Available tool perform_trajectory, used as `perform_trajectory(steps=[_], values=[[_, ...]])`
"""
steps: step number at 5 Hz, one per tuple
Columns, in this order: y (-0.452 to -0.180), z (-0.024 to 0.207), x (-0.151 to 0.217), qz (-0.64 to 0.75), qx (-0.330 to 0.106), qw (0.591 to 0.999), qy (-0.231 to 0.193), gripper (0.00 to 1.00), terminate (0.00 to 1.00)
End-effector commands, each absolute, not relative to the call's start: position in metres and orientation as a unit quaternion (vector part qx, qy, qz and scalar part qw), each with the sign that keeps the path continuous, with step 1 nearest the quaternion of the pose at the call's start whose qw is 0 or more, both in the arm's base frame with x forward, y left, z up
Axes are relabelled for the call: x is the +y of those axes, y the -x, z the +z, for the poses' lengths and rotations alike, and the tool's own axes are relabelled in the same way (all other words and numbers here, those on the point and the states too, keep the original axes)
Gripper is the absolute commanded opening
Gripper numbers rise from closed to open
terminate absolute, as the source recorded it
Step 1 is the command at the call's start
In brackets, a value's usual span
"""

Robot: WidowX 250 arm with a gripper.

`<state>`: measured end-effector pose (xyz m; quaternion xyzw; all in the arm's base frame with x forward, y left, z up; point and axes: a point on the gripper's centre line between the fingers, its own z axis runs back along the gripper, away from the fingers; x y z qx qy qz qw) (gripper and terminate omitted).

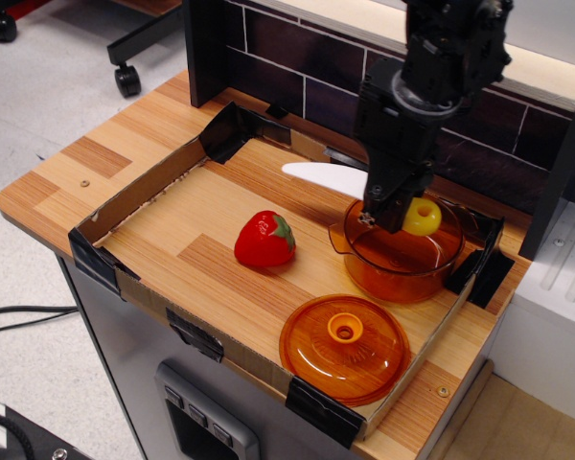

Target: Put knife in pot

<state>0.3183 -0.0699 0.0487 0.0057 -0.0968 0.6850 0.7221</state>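
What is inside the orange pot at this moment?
The pot looks empty: only its orange base shows through. The knife is held above it by the pincer, yellow handle over the rim, white blade sticking out left. The pincer hides part of the inside.

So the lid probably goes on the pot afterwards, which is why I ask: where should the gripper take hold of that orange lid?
Grip the central knob of the orange lid, coming straight down from above. The lid lies flat with its dome up, so the raised knob is the only part that stands proud; the rim sits low against the tray floor and close to the cardboard wall, leaving little room for a side approach.
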Motion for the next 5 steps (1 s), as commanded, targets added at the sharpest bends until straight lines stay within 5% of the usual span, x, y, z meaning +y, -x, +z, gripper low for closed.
perform_trajectory(steps=[1,3,4,5], values=[[-0.322,0.074,-0.066,0.682,-0.108,0.723,0.026,1.0,0.0],[-0.308,0.13,-0.04,0.684,-0.118,0.715,0.077,1.0,0.0],[-0.305,0.148,-0.022,0.683,-0.132,0.716,0.065,1.0,0.0],[-0.305,0.148,-0.022,0.683,-0.132,0.716,0.065,1.0,1.0]])
